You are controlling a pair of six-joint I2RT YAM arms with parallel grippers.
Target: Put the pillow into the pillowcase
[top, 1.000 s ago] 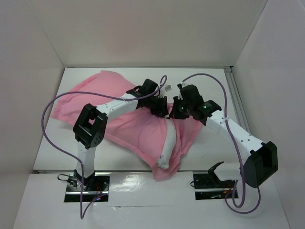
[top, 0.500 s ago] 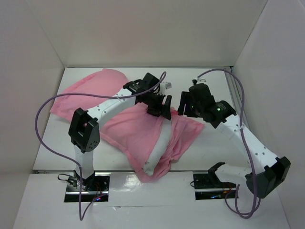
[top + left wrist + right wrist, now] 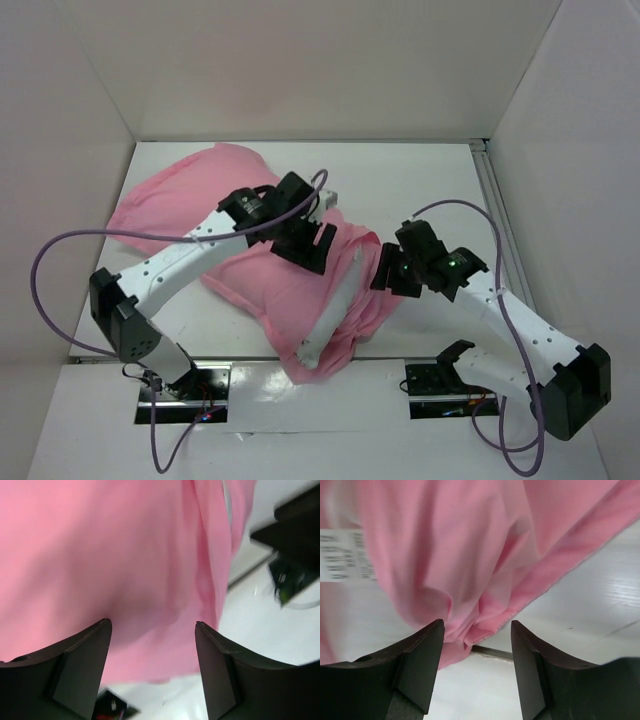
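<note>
A second ago both my grippers were pinched shut; now they stand apart and my arms have drawn back along the pillowcase [image 3: 185, 195]. My left gripper [image 3: 320, 248] hangs open over its middle and my right gripper [image 3: 384, 272] is open at its right edge, neither holding anything. The pillow [image 3: 336, 305] lies mostly inside, with a white strip showing at what I take for the mouth, so tucking remains.

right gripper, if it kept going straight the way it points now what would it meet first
Most likely the matte pink pillowcase: its bunched folds sit right ahead of the right gripper, between the open jaws. Depth is unclear, so the gap to the fabric cannot be judged.
</note>
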